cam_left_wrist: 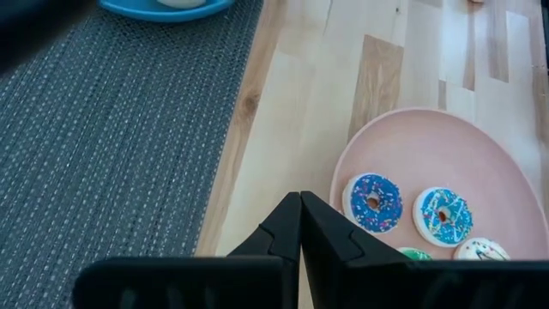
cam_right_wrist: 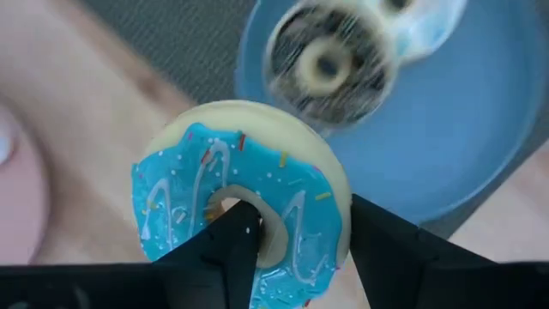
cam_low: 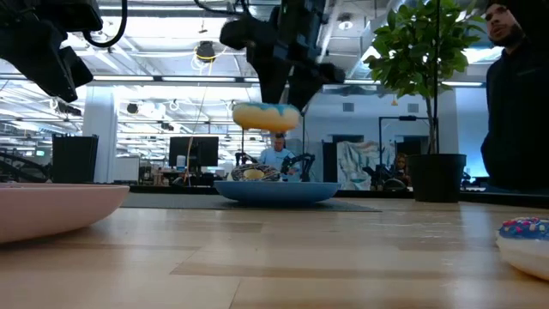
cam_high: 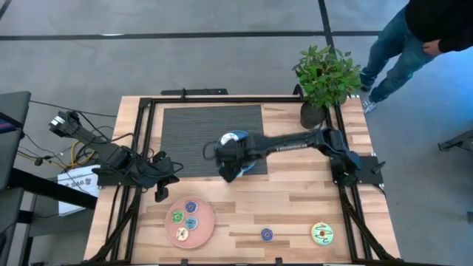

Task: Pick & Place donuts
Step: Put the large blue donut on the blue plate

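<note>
**Right wrist view: teal donut held over the blue plate**

Right wrist view shows the right gripper [cam_right_wrist: 296,236] clamped on a teal-iced donut [cam_right_wrist: 240,202], one finger through the hole and the other against the outer rim. The donut hangs above the edge of the blue plate [cam_right_wrist: 480,129], clear of it, as the low view confirms. A brown-and-cream donut [cam_right_wrist: 330,64] and a white one lie on that plate, blurred here.

To do this step well, the arm would best bring the donut over a bare part of the plate, beside the two already there and not on top of them, lower it close to the surface, and only then spread the fingers. Because one finger sits inside the hole, a straight upward lift afterwards seems wise, so the donut is not dragged along.

The left gripper [cam_left_wrist: 300,227] waits with its fingers pressed together near the pink plate [cam_high: 208,233] at the table's left front.

Counted in the high view: two plates, one blue and one pink. The pink plate carries four small donuts. On the bare table lie a small blue donut [cam_high: 267,234] and a larger yellow-green donut [cam_high: 322,233]. With the three at the blue plate, that makes nine donuts.
</note>
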Tool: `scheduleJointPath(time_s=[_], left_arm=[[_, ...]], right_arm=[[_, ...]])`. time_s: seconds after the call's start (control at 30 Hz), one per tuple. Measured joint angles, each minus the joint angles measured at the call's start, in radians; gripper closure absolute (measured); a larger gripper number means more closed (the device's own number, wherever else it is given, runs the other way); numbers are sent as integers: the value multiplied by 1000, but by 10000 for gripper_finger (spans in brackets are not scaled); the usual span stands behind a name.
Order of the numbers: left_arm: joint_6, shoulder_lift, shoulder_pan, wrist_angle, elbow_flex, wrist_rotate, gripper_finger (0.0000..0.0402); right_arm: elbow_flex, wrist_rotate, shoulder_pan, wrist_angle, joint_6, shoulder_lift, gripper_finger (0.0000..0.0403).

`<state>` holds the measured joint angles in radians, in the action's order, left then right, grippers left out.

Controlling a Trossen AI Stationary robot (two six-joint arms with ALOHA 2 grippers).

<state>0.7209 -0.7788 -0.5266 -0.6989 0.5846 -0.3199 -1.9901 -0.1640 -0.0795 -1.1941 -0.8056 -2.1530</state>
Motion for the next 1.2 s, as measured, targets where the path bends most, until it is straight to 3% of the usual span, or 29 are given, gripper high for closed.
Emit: scheduleJointPath(time_s=[0.37, 0.6, 0.93, 1.2], left_arm=[[9, 0, 0, -35, 0, -3, 401], [50, 0, 0, -58, 0, -8, 401], [62, 0, 1, -71, 0, -64, 401], [50, 1, 27, -71, 0, -85, 401]], right_arm=[[1, 0, 219, -6, 210, 0, 259], [112, 56, 327, 35, 231, 0, 271], [213, 86, 303, 125, 230, -1, 274], [214, 83, 311, 122, 204, -1, 221]])
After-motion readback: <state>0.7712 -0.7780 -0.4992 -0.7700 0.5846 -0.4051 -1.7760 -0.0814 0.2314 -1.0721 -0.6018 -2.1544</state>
